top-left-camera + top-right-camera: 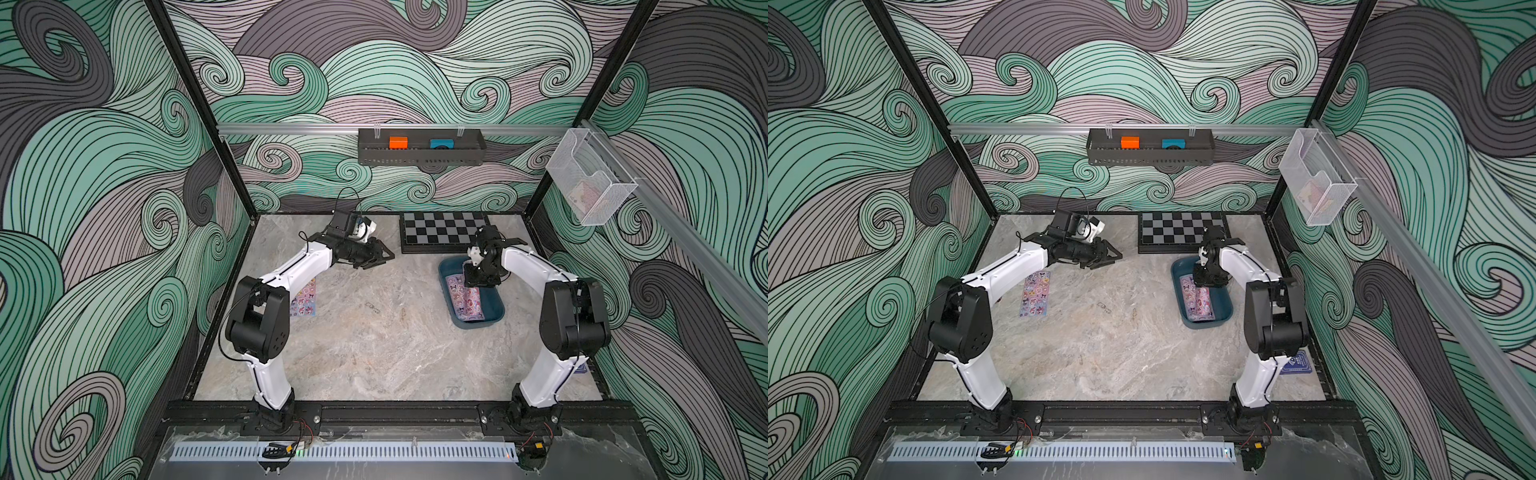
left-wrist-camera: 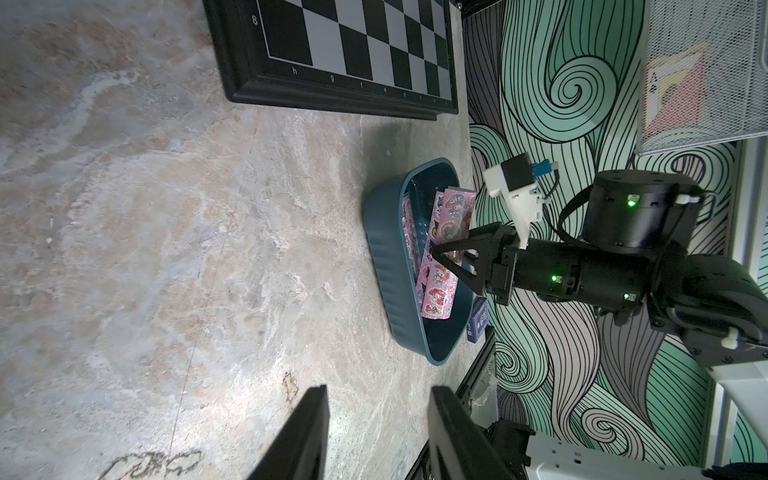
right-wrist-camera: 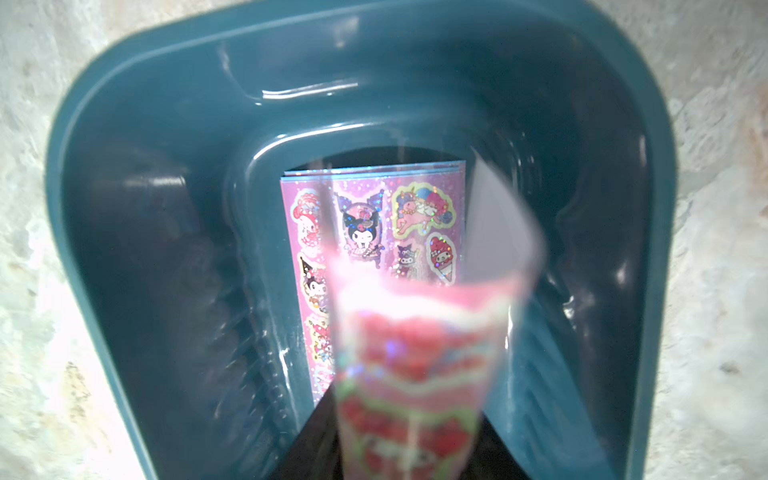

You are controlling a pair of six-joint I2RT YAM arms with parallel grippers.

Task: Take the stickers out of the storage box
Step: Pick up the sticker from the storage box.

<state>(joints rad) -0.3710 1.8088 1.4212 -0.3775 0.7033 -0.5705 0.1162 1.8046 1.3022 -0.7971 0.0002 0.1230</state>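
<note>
Your right gripper (image 2: 432, 250) reaches down into the storage box (image 2: 384, 266), which stands just in front of the chessboard (image 1: 436, 230). Its jaws are pinched on the pink sticker sheet (image 2: 448, 232), so that sheet bows up clear of the other stickers (image 3: 374, 216) lying flat on the box floor. Your left gripper (image 1: 380, 259) hangs over the table (image 1: 374, 332), jaws spread and empty, well apart from the box, probably to leave the right arm room. One sheet (image 1: 1035, 293) lying beside the left arm suggests the drop area.

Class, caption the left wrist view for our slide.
Right gripper pinches a pink sticker sheet inside the teal storage box.
</note>
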